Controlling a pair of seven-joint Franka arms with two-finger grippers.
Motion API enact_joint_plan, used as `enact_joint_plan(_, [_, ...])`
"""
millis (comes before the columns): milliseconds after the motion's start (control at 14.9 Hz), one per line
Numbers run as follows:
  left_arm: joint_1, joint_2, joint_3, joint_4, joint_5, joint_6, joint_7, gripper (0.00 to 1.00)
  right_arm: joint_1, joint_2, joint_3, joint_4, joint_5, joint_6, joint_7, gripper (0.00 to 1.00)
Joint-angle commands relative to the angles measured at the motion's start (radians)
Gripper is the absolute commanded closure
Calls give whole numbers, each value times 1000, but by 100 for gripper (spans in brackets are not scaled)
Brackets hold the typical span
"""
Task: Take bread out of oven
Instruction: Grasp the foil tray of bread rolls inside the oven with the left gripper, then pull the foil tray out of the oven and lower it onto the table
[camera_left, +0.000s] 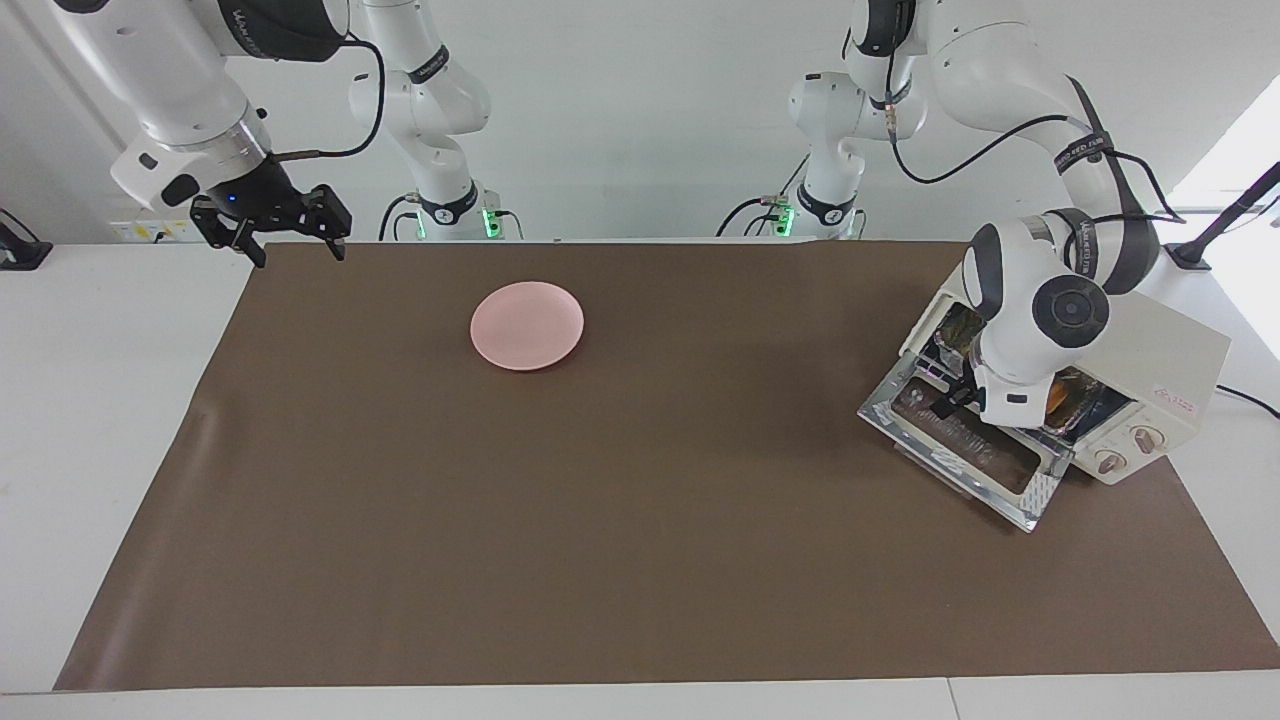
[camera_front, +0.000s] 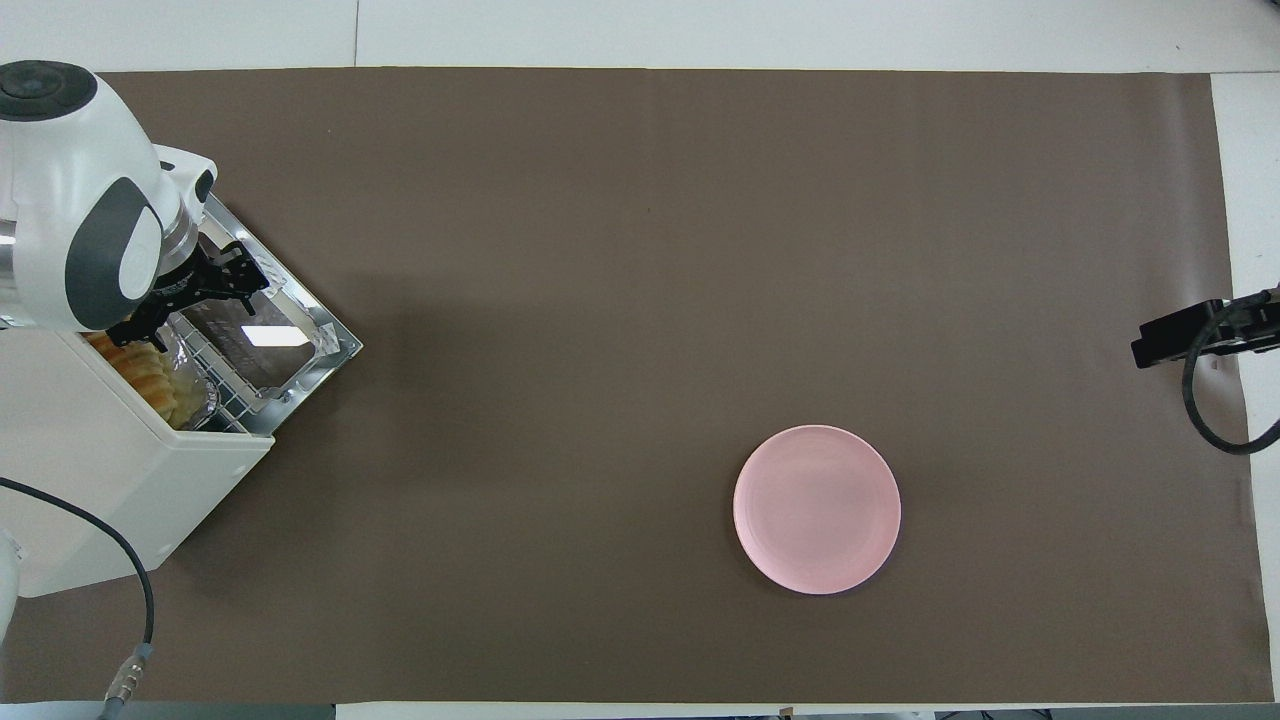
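The cream-white oven (camera_left: 1160, 360) (camera_front: 110, 470) stands at the left arm's end of the table, its glass door (camera_left: 965, 450) (camera_front: 262, 335) dropped open. Inside, the golden ridged bread (camera_front: 150, 378) lies in a crinkled foil tray (camera_front: 195, 395) on the wire rack, half covered by the left arm's wrist. My left gripper (camera_front: 190, 305) hangs open at the oven's mouth, over the door hinge and the front of the rack. Whether it touches the bread I cannot tell. My right gripper (camera_left: 300, 250) waits open and empty above the mat's edge at the right arm's end.
A pink plate (camera_left: 527, 325) (camera_front: 817, 509) sits on the brown mat (camera_left: 600, 500), toward the right arm's end and near the robots. A black cable (camera_front: 100, 540) runs over the oven's top. White table shows around the mat.
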Motion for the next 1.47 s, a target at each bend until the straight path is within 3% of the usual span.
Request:
enact_joint_plan(0, [-6,-38,3,-74,25,68,-19,0,-19,-20,11,-20,-12,-8,6,0])
enact_joint_plan(134, [-6,-29,3,-93,41,93,-45,2,-19,-20,11,-20,-12,-8,6,0])
enact_joint_plan(335, [-6,-22,3,-99,47,94,-53,43,-12,-22,11,-26,-12,-3,7,0])
enact_joint_plan(468, [1,-24,3,-104,47,91,-50,86,-4,-24,14,-27,-12,4,9,0])
enact_joint_plan(535, [2,-22,3,-101,47,91,-46,100,-1,-24,18,-29,-10,9,11,0])
enact_joint_plan(870, [-16,-15,2,-61,54,82,-40,100,18,-28,19,-49,4,23,53,0])
enact_joint_plan(1204, [-148,111,-20,242,45,19,-14,100,24,-68,21,-133,4,90,49,0])
enact_joint_plan(1405, [-246,123,-77,269,24,27,30,100,39,-67,19,-138,4,103,52,0])
